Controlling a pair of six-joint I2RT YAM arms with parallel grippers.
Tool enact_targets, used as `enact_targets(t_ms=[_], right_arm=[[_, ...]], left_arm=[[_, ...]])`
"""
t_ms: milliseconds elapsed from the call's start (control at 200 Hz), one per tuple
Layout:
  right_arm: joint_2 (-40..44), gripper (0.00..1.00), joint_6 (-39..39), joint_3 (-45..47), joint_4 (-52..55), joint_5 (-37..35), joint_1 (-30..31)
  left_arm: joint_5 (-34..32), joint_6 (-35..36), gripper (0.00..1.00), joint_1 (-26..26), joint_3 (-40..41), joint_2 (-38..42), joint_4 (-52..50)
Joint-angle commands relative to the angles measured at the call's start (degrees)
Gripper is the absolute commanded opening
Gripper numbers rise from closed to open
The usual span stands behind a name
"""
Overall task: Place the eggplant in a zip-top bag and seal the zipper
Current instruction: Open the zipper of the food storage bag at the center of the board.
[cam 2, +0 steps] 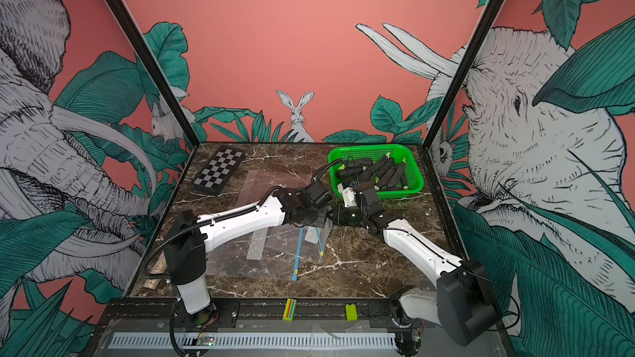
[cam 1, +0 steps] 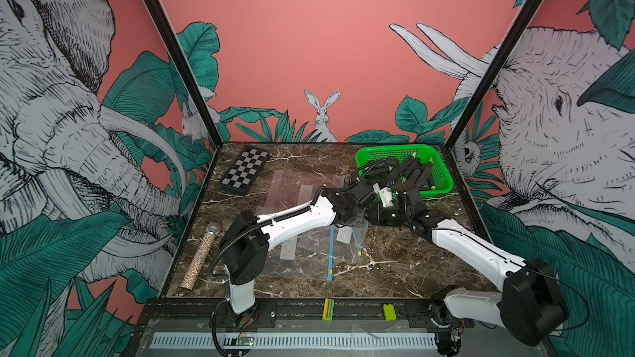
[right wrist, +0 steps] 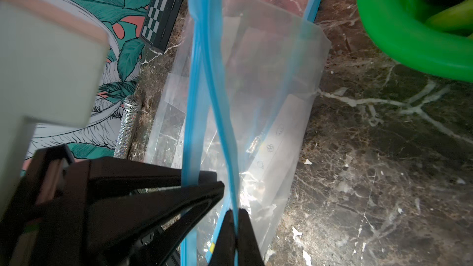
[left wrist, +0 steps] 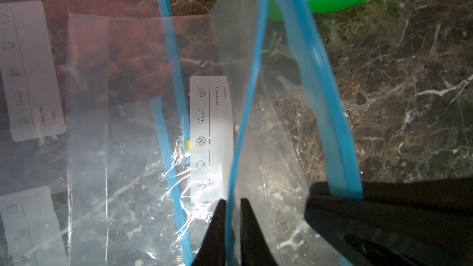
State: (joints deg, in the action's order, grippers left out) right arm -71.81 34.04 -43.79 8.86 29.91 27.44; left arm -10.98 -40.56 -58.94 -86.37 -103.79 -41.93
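One clear, crinkled, blue-zippered bag (right wrist: 256, 72)

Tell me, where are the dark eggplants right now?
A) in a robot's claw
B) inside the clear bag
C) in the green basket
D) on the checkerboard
C: the eggplants lie in the green basket; the zip-top bag, pinched by the left gripper and right gripper, looks empty.
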Motion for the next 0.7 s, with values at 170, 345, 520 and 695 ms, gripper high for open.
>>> enact_targets(t_ms=[170, 345, 520, 695], right_arm=[[-0.69, 0.0, -2.46, -3.28, 3.35, -2.53, 0.33], [-0.56, 0.11, -3.8, -5.87, 4.48, -2.32, 0.33], [1.08, 0.34, -6.81, -12.66, 10.99, 0.37, -2.13], [2.84, 0.48, -8.29, -19.71, 17.7, 2.19, -6.69]], left_arm=[[-4.11, 0.53, 0.0, 0.74, -1.43, 5.89, -4.36], [-5.65, 0.92, 0.0, 1.43, -1.78, 7.66, -5.82], [-9.36, 0.6, 0.0, 2.66, -2.62, 9.74, -9.07], [-12.13, 0.65, 0.0, 3.21, -3.21, 11.96, -10.68]])
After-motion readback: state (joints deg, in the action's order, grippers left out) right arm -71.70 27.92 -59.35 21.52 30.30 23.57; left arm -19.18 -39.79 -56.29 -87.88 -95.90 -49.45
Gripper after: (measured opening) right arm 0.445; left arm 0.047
